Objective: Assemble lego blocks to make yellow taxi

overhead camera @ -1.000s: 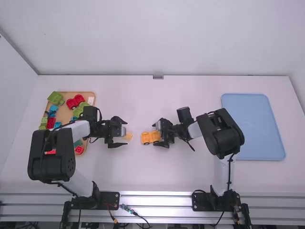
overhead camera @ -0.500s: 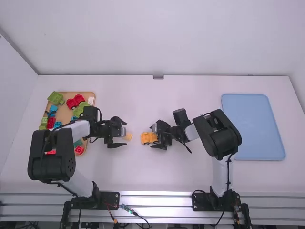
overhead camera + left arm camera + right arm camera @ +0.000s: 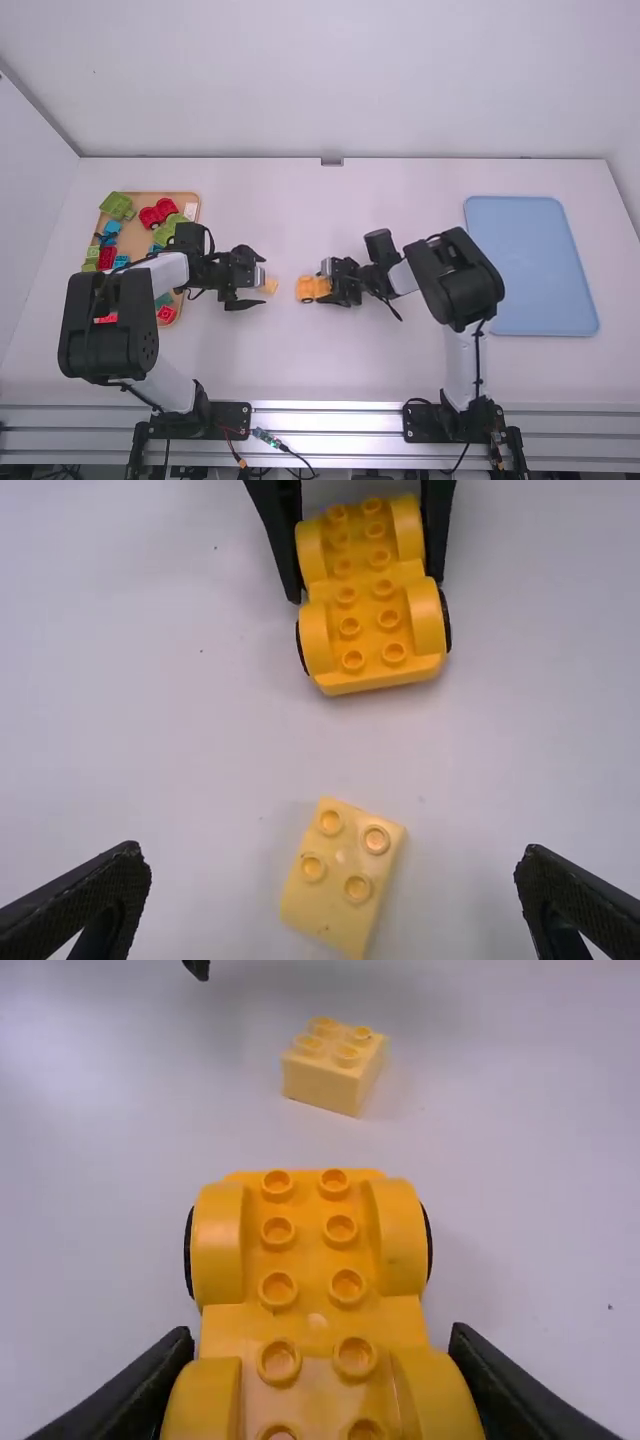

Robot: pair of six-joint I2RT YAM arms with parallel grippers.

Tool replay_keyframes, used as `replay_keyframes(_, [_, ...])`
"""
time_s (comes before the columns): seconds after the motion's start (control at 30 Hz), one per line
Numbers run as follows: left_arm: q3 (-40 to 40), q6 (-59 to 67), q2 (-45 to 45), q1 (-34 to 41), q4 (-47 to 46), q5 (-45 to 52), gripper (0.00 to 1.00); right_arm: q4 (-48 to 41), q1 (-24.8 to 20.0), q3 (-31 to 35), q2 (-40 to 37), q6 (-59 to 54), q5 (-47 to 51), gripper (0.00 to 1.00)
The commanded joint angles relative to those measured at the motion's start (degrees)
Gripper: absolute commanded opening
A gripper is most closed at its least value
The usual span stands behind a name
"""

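Near the table's middle, my right gripper (image 3: 328, 284) is shut on an orange-yellow wheeled car base (image 3: 309, 289). In the right wrist view, the fingers of my right gripper (image 3: 322, 1340) press against both sides of the studded car base (image 3: 308, 1260), which has a black wheel at each side. To its left stands my left gripper (image 3: 264, 279), open, with a pale yellow brick (image 3: 269, 286) between its spread fingers. In the left wrist view, the brick (image 3: 343, 878) lies studs up, touching neither finger of my left gripper (image 3: 333, 855). A gap separates brick and car base.
On the left, a wooden tray (image 3: 187, 196) holds several green, red and blue blocks, partly hidden under the left arm. At the right lies a blue tray (image 3: 540, 265), just beyond the right arm's elbow.
My right gripper has moved slightly left and its fingers have closed from wide apart onto the sides of the car base. The left arm and the pale brick have not moved.
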State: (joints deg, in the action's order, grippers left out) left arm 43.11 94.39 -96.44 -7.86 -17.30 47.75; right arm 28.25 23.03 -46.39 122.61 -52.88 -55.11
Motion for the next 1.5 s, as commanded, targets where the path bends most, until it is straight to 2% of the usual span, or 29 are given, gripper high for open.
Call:
replay_keyframes(0.0, [-0.7,0.4,-0.6,0.6,-0.4,0.8,0.98,-0.3,-0.9,0.2,1.0,0.2,-0.5,0.54])
replay_keyframes(0.2, [-0.7,0.5,-1.0,2.5,0.9,0.4,0.99,-2.1,-2.7,0.3,1.0,-0.3,-0.5,0.54])
replay_keyframes(0.3, [-0.4,-2.1,-3.4,4.4,5.5,-2.9,0.93,-3.5,-4.0,0.3,1.0,-0.5,-0.5,0.56])
replay_keyframes(0.37, [0.6,-3.5,-5.0,5.0,5.9,-3.9,0.94,-3.7,-4.5,0.3,1.0,-0.5,-0.5,0.57])
replay_keyframes(0.47, [4.7,1.5,-7.4,4.3,-1.1,-3.1,0.89,-4.5,-5.1,0.3,1.0,-0.5,-0.5,0.58])
replay_keyframes(0.57, [9.2,10.2,-7.8,2.4,-12.2,-2.2,0.85,-5.1,-5.1,0.3,1.0,-0.4,-0.5,0.58])
replay_keyframes(0.63, [10.6,12.1,-7.8,1.7,-14.8,-3.0,0.84,-5.0,-5.1,0.3,1.0,0.0,-0.5,0.58])
replay_keyframes(0.93, [8.7,10.1,-11.8,1.5,-7.1,-2.1,0.87,-4.7,-5.0,0.3,1.0,0.0,-0.5,0.58])
replay_keyframes(0.97, [9.0,10.7,-12.8,1.5,-7.2,-0.9,0.87,-4.7,-5.0,0.3,1.0,0.0,-0.5,0.61])
replay_keyframes(1.13, [11.1,12.4,-14.6,1.5,-10.1,-0.1,0.81,-4.7,-5.0,0.3,1.0,0.4,-0.5,0.62])
replay_keyframes(1.47, [13.9,12.5,-18.6,1.4,-11.0,4.0,0.82,-4.7,-5.0,0.3,1.0,0.4,-0.5,0.66])
